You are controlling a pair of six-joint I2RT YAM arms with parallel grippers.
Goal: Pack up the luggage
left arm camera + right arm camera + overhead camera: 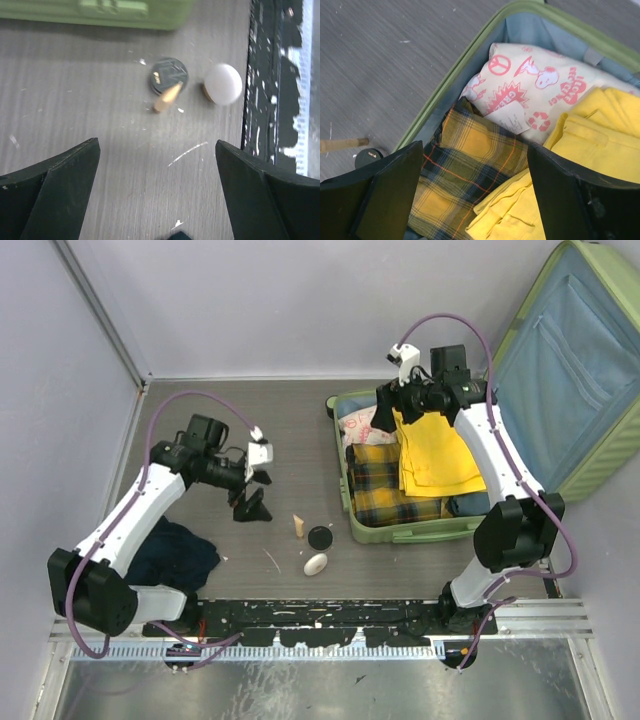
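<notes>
The light-green suitcase lies open at the right, its blue-lined lid raised. Inside lie a yellow plaid cloth, a yellow garment and a white cloth with red prints; they also show in the right wrist view: the plaid, the yellow garment, the printed cloth. My right gripper is open and empty above the plaid cloth. My left gripper is open and empty above bare table, short of a black disc, a wooden peg and a white oval object.
A dark blue garment lies bunched at the near left beside the left arm. The disc, peg and white oval object sit between the arms. A black rail runs along the near edge. Walls close off the back and left.
</notes>
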